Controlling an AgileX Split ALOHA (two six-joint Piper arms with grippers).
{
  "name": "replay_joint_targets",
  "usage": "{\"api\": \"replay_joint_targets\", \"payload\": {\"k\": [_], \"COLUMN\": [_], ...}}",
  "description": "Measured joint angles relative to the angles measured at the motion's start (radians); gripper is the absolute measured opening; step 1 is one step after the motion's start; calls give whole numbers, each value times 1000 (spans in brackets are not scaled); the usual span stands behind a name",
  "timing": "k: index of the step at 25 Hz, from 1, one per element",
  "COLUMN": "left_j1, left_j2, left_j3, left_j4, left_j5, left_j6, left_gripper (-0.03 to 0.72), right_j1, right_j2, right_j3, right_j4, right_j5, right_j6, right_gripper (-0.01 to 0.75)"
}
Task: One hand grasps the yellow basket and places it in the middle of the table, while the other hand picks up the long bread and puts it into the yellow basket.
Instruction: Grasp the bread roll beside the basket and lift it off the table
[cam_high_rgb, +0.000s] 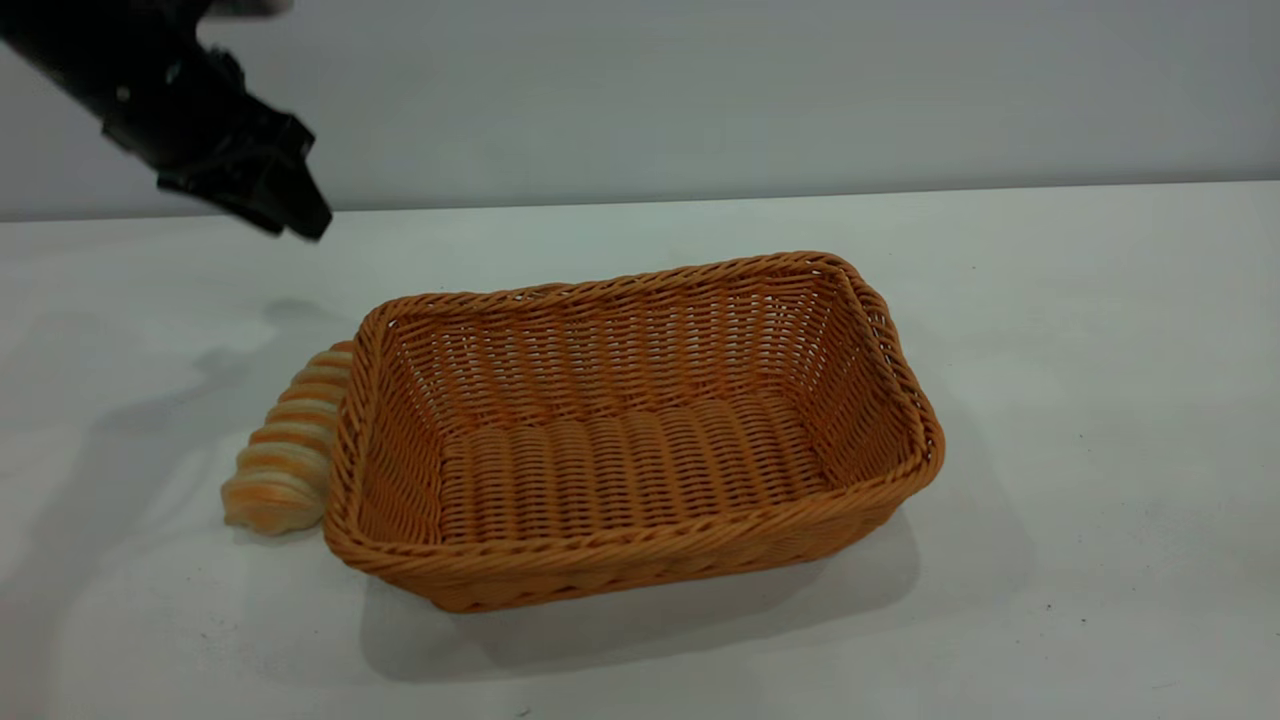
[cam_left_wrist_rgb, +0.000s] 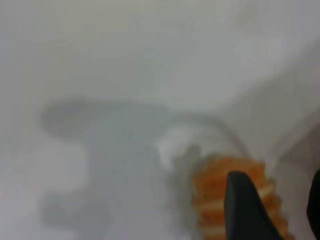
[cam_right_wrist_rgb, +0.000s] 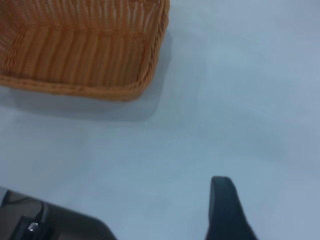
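Left claw (cam_high_rgb: 300, 215): raised above the white tabletop (cam_high_rgb: 1050, 350), prongs apart, holding nothing. The cream, orange-striped long bread (cam_high_rgb: 285, 445) lies below it, touching the empty orange woven rectangular basket (cam_high_rgb: 640, 560). Right claw (cam_right_wrist_rgb: 227, 210): beside the basket; partly open.

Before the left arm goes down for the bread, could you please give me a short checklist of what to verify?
1. The yellow basket stands upright on the table, near the middle: ok.
2. Basket interior free of objects: ok.
3. The long bread lies outside the basket, against its left end wall: ok, though the wall may crowd the grasp.
4. Left gripper above and behind the bread, holding nothing: ok.
5. Left fingers spread enough to straddle the loaf: no.
6. Right gripper away from the basket, above bare table: ok; whether it is open: partly.
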Motion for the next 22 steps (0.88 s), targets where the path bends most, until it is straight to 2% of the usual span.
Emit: {"api": "replay_joint_targets", "payload": {"k": [5, 18, 20, 22], "left_j1": [37, 48, 49, 49], "left_j2": [44, 181, 190, 195], "left_j3": [-1, -2, -8, -11], "left_j4": [-27, -53, -54, -56], "left_j5": [53, 90, 90, 88], "left_j6": [-13, -12, -11, -6], "left_gripper": [378, 377, 359, 299], "right_j1": [0, 0, 0, 0], "right_j2": [-18, -18, -18, -18], "right_j3": [17, 17, 17, 17], "right_j4": [0, 0, 0, 0], "right_j5": [60, 62, 62, 62], "right_j6": [8, 11, 11, 11], "right_gripper": [433, 427, 420, 410]}}
